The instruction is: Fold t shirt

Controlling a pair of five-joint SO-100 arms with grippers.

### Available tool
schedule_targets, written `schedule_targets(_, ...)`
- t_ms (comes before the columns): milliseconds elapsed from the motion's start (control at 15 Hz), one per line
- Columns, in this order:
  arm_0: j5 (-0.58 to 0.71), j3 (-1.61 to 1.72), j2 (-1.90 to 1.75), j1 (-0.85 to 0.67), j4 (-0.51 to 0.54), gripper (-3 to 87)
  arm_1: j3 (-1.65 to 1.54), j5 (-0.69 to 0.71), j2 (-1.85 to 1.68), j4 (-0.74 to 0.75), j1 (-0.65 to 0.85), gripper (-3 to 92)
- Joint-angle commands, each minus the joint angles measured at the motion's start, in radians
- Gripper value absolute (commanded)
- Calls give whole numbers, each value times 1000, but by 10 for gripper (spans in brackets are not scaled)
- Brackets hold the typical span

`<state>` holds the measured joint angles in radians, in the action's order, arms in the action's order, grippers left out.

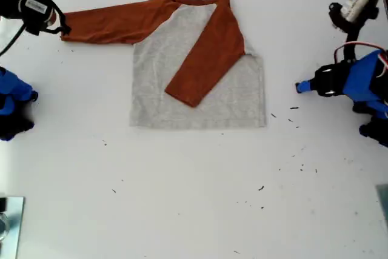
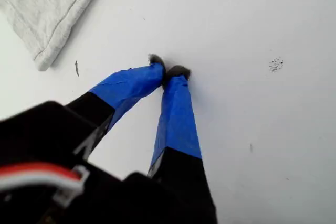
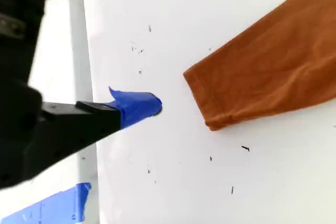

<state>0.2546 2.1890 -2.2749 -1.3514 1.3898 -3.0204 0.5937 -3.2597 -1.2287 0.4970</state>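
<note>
The t shirt (image 1: 200, 89) is lying flat on the white table (image 1: 194, 198), one rust sleeve already folded across the grey body, the other stretching out straight toward the exterior view's left. That sleeve's cuff (image 3: 210, 98) is sitting just ahead of my second gripper (image 3: 113, 156), whose fingers (image 3: 139, 106) are standing spread and empty, the sleeve's long axis running away from them. My first gripper (image 2: 169, 72) is resting with fingers pressed together, beside the hem corner (image 2: 44, 59), holding nothing. The second arm is probably nearer the next fold.
</note>
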Motion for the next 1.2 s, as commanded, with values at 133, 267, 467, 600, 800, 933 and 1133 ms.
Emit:
schedule_targets(133,51,77,241,-71,-241,314,-23,-14,-15,-6,-11,35)
schedule_targets(267,74,75,380,-29,-316,222,-25,-15,-15,-6,-11,35)
schedule_targets(467,91,69,555,17,-403,155,-25,-15,-15,-6,-9,35)
schedule_targets(600,153,63,532,11,-405,42,-25,-17,-15,-6,-11,35)
schedule_targets(800,169,-78,319,135,-276,-2,-26,-17,-17,-8,-3,35)
schedule_targets(933,115,-267,250,273,-175,-2,-26,-17,-17,-8,-5,35)
schedule_targets(1133,43,-699,411,597,-135,-2,-26,-18,-17,-8,-8,35)
